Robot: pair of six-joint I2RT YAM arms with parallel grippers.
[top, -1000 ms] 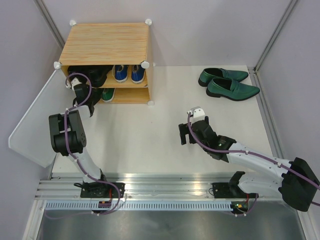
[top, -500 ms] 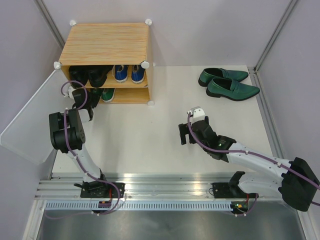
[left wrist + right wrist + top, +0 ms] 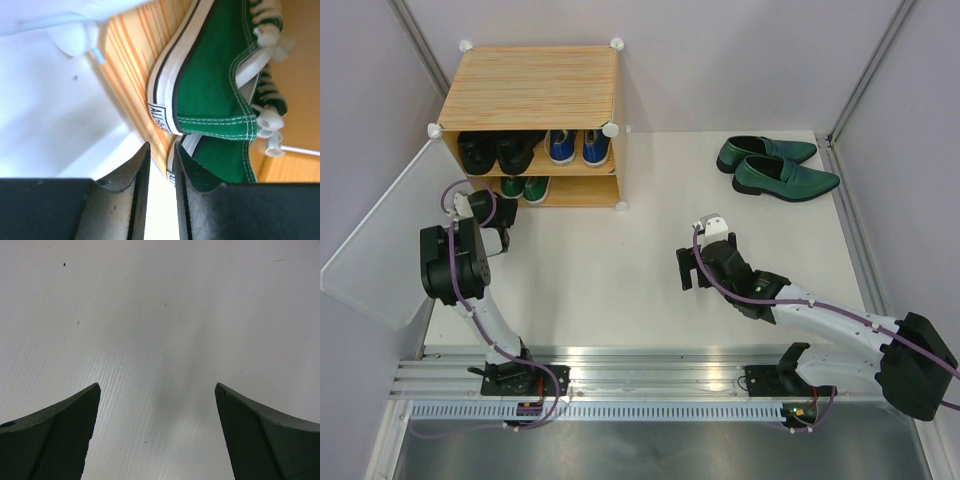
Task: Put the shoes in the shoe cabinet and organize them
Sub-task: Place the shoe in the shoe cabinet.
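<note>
White table [image 3: 620,260], 1 cabinet [image 3: 530,85] w/ 6 shoes [image 3: 560,147], 2 loafers [image 3: 778,165] outside

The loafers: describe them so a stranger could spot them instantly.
Find the wooden shoe cabinet at far left, then look right along the back. The dark-green loafers lie on the white table, the only pair outside the cabinet, glossy and laceless.
</note>
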